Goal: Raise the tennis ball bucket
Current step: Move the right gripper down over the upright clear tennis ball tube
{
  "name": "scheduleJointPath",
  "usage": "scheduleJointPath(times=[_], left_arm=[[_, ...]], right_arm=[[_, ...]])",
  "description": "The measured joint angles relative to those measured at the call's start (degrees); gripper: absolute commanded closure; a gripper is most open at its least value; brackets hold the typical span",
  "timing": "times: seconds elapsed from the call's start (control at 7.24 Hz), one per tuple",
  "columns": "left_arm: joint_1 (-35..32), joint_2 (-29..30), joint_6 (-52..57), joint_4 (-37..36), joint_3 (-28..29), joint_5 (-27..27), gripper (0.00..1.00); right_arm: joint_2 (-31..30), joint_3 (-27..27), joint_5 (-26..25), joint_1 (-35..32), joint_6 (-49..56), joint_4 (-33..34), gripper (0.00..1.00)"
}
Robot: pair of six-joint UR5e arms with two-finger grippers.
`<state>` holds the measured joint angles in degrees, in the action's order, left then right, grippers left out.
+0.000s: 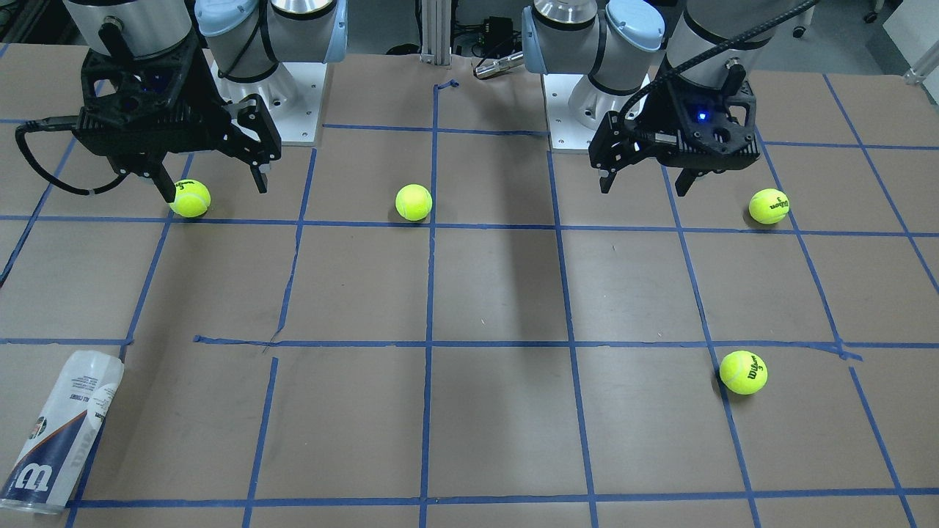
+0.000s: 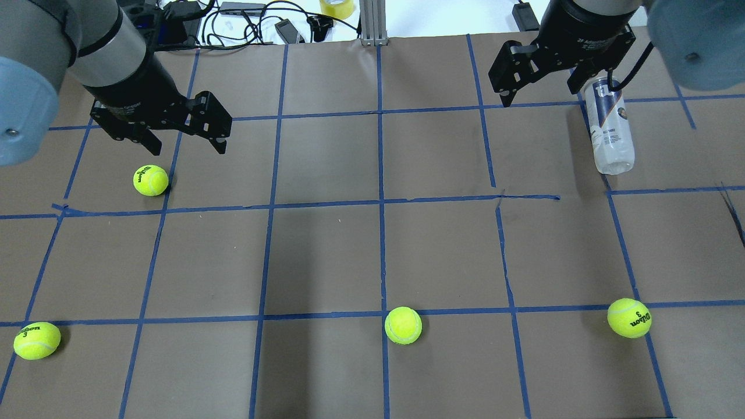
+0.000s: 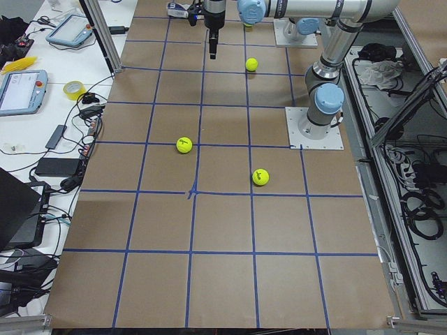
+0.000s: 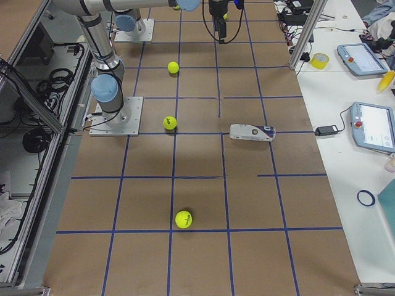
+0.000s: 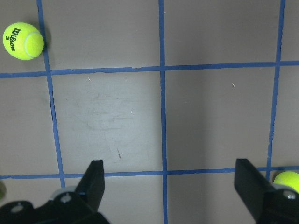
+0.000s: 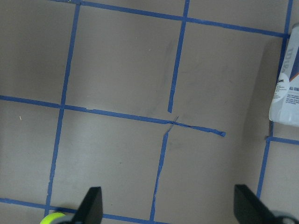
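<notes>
Taped brown table (image 2: pixel 326 256), tennis ball bucket (image 2: pixel 609 131) flat outside spread right fingers (image 2: pixel 504 93); left fingers (image 2: pixel 219 139) spread, far off.

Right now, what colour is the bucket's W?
The tennis ball bucket has a white W; front-facing view.

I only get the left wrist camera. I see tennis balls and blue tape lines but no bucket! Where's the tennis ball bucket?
Observer: The tennis ball bucket is on the robot's right side of the table, far out from the robot's base.
Operator: Is it standing up?
Observer: No, it lies on its side.
Operator: Is the other hand holding it?
Observer: No, the right gripper is open and empty, apart from the bucket.
</notes>
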<state>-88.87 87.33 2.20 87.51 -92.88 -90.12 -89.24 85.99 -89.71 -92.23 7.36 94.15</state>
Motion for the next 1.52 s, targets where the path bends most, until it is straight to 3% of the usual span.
scheduleJointPath(times=[0.55,0.83,1.11,1.38,1.52], left_arm=[[0.15,-0.38,-0.03,0.32,-0.13,-0.06,0.0],[0.17,-0.47,-0.08,0.26,-0.25,-0.06,0.0],[0.12,-0.49,-0.09,0.22,-0.35,-0.06,0.0],[-0.04,-0.56,-0.21,0.44,-0.54,-0.06,0.0],[-0.04,-0.59,-0.25,0.57,-0.54,-0.06,0.0]], right_arm=[[1.6,1.0,-0.16,1.36,0.07,2.58,0.0],[6.41,-0.17,-0.19,3.3,-0.17,6.78,0.0],[18.56,-9.59,-0.77,9.03,1.15,11.41,0.0],[29.71,-20.92,-0.89,14.28,3.49,10.44,0.0],[34.1,-23.94,-0.64,16.82,4.28,10.97,0.0]])
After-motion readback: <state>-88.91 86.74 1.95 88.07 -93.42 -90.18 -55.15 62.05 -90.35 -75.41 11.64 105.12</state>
